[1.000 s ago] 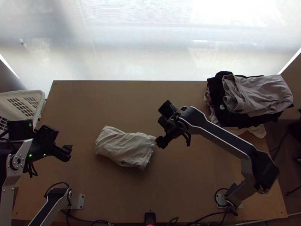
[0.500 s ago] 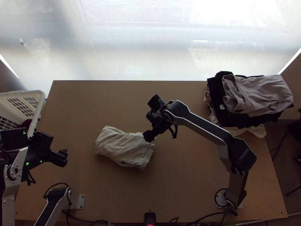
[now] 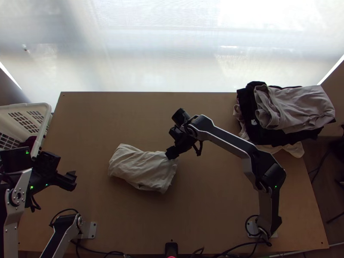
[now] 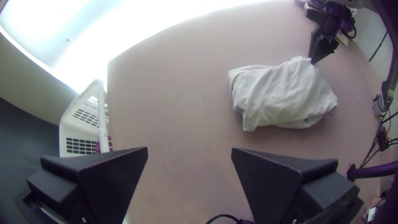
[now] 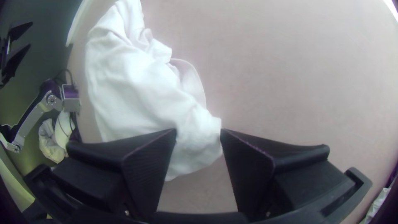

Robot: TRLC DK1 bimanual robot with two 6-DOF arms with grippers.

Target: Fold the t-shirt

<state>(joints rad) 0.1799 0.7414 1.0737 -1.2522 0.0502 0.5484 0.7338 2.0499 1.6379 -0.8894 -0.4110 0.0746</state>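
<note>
T-shirt (image 3: 139, 172), off-white, lies as a compact, wrinkled bundle with several layers folded together, a little left of the middle of the wooden counter (image 3: 206, 210). Its longer sides run roughly from left to right, and a loose curved edge of the cloth shows along its far side.

The right end effector (image 3: 170, 155) is at the bundle's far right corner, its fingers partly apart, with a piece of the cloth between them and the fingertips touching it or just beside it. I cannot tell whether they pinch it. The left end effector (image 3: 72, 179) is well apart from the shirt, over the left part of the counter, with its fingers spread wide and nothing between them.

A white basket (image 3: 45, 122) with slotted walls stands at the counter's left edge, with some dark red cloth (image 3: 30, 141) inside. At the far right lies a stack of clothes: a greyish-pink garment (image 3: 301, 105) on top, black garments (image 3: 271, 135) under it, and a pale cloth (image 3: 293, 149) poking out at the bottom.
</note>
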